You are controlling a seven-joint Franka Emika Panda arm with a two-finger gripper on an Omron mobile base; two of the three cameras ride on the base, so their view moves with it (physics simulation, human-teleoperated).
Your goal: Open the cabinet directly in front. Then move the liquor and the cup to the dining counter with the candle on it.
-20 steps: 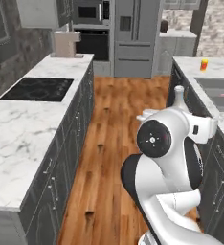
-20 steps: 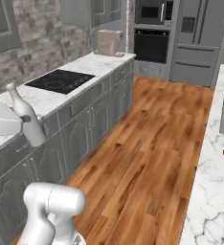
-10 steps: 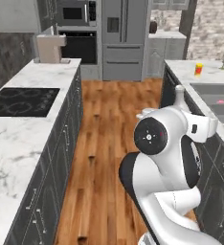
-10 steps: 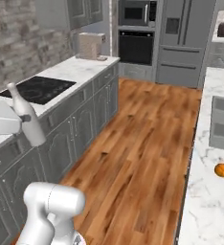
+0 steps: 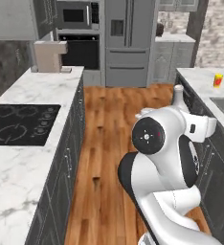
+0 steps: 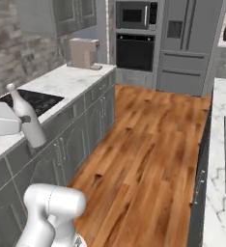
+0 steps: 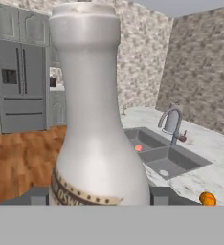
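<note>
In the right base view, at the far left, the small slim-necked off-white glass liquor bottle with the pale label [image 6: 29, 120] is seen clamped low on its body by the claw [image 6: 11, 126], leaning a little with its neck tilted up and away from the white hand. The claw is pinching the bottle, its jaws spread wide around the body; the finger tips themselves are mostly hidden behind the glass in the hand view, where the bottle [image 7: 92, 119] stands lengthwise up the picture, right against the camera.

Further right, in the left base view, the bottle's neck [image 5: 179, 97] rises just beyond the arm's white wrist. To its right lies the long white grey-veined marble dining bench [image 5: 202, 79], with the small bright yellow tapered cup [image 5: 218, 80] already standing on it.

The coming move is judged to turn on this: the bench lies to the right of the carried bottle, slightly ahead, so the bottle would be swung rightward and set down upright.
</note>
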